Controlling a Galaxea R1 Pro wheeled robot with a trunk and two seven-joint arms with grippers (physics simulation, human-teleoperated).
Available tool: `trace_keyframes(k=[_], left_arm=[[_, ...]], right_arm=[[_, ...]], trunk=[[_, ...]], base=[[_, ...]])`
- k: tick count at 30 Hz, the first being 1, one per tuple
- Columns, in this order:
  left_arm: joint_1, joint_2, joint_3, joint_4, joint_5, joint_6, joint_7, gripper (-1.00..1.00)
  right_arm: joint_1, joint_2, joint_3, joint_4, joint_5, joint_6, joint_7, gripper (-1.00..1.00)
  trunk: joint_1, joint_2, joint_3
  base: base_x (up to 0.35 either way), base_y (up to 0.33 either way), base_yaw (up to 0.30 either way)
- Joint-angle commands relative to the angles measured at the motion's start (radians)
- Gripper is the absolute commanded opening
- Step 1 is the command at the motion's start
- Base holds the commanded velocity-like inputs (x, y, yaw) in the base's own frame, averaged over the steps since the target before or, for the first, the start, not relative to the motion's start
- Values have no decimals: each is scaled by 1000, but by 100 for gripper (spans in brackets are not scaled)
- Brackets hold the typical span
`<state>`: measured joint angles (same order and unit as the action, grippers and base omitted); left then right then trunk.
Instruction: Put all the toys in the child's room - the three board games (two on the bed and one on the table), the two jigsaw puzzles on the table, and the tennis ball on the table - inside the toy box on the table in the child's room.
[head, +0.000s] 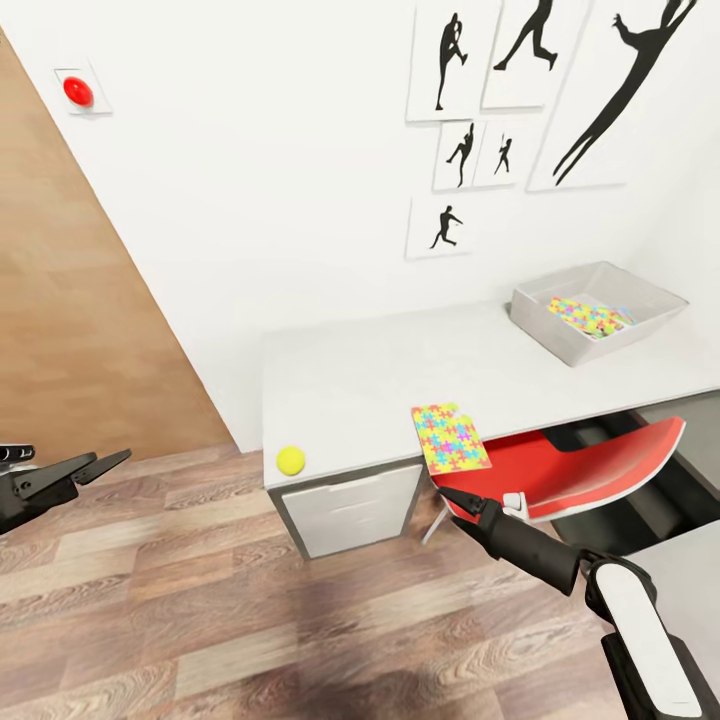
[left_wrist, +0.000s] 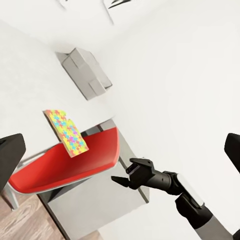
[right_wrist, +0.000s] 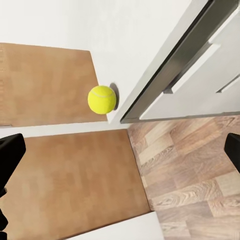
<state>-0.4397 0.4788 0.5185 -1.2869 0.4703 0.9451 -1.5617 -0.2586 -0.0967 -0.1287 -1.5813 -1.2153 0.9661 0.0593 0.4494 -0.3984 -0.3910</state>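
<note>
Tennis ball (head: 291, 460) sits at the table's (head: 380, 375) front left corner, near the edge. Left to right we see our left gripper (head: 85, 468) spread over open floor, a jigsaw puzzle (head: 450, 436) overhanging the front edge, our right gripper (head: 452, 497) just below it, empty, fingers apart, then the toy box (head: 598, 310) holding another puzzle. No readable writing.

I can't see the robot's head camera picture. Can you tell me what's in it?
A pale table by a white wall holds a yellow tennis ball at its front corner, a colourful jigsaw puzzle hanging over its front edge, and a grey toy box with another puzzle inside. The right gripper reaches just below the overhanging puzzle.
</note>
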Motion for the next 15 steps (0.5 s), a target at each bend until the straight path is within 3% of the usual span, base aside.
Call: trace_keyframes(k=[1, 15], left_arm=[[-1, 0, 0, 0, -1, 11, -4, 100], [-1, -4, 0, 0, -1, 11, -3, 100]], right_arm=[[-1, 0, -1, 0, 6, 5, 8, 100], [4, 0, -2, 0, 8, 5, 61, 100]], trunk=[[1, -2, 0], [1, -2, 23]], base=[[0, 0, 0], [-7, 0, 0]])
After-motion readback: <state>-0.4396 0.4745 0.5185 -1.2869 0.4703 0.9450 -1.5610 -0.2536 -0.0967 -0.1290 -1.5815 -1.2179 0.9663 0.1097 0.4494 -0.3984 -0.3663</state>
